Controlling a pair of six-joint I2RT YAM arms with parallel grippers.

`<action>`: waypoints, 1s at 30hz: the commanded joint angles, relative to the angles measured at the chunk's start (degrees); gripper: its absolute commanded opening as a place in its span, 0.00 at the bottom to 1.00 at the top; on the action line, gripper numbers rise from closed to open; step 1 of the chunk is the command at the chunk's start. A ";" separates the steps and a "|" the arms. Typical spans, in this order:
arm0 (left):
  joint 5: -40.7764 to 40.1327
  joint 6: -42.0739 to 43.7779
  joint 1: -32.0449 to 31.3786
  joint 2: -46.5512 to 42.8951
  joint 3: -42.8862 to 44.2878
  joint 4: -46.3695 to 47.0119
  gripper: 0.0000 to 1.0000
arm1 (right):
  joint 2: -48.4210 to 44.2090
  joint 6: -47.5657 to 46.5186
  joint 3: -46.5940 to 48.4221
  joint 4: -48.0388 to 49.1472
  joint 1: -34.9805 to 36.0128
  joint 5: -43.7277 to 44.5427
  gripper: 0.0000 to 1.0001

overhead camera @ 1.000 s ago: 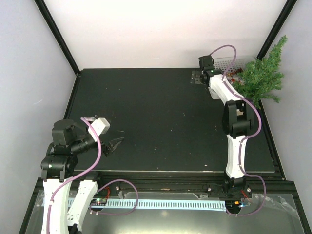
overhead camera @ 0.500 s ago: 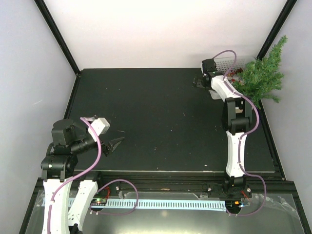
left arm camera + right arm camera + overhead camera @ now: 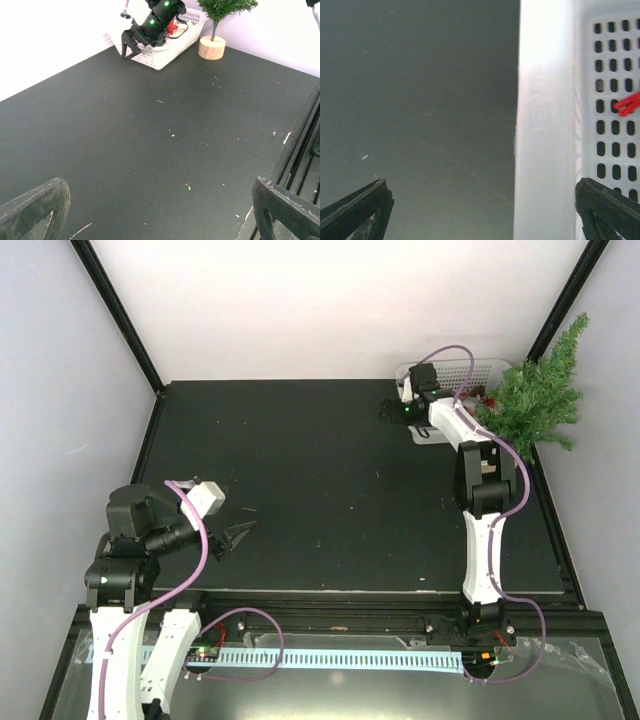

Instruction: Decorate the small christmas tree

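Matt table point(image 3: 300, 480), bristly small christmas tree point(image 3: 535, 400)

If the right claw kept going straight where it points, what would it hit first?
Probably the white basket's rim, lying under one finger of the right gripper; the other faces the black table. Depth is unclear.

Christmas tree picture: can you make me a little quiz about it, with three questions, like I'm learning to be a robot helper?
1. True or false: the tree stands at the far right corner of the table, beside the basket.
2. Pick one. The right gripper hangs over: A) the basket's edge, B) the tree's top, C) the left arm.
3. Fill the gap: the string lying in the basket is coloured ___.

Key: 1 true. 2 A: one finger is over the table and the other over the basket. 3 red.
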 commanded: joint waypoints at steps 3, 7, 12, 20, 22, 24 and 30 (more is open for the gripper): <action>1.38 -0.27 0.92 -1.26 -0.31 1.72 0.99 | -5.48 -5.75 -4.88 1.18 7.94 -12.28 1.00; 0.97 -0.55 1.42 -1.94 -0.71 2.40 0.99 | -7.05 -8.33 -6.27 1.87 14.17 -15.62 1.00; -0.30 -1.21 1.72 -2.30 -1.10 3.11 0.99 | -9.95 -10.43 -10.15 3.05 22.92 -17.12 1.00; -1.33 -1.91 2.51 -4.23 -2.16 4.52 0.99 | -22.54 -9.82 -28.84 12.28 38.24 -15.25 1.00; -1.76 -2.34 2.71 -4.33 -2.44 5.36 0.99 | -25.91 -9.57 -33.37 13.45 42.91 -13.43 1.00; -2.15 -2.78 2.85 -4.12 -2.58 5.81 0.99 | -28.75 -9.87 -36.61 12.48 48.10 -11.25 1.00; -2.18 -2.89 2.92 -3.57 -2.93 6.43 0.99 | -39.72 -6.65 -48.26 14.18 53.95 -5.86 1.00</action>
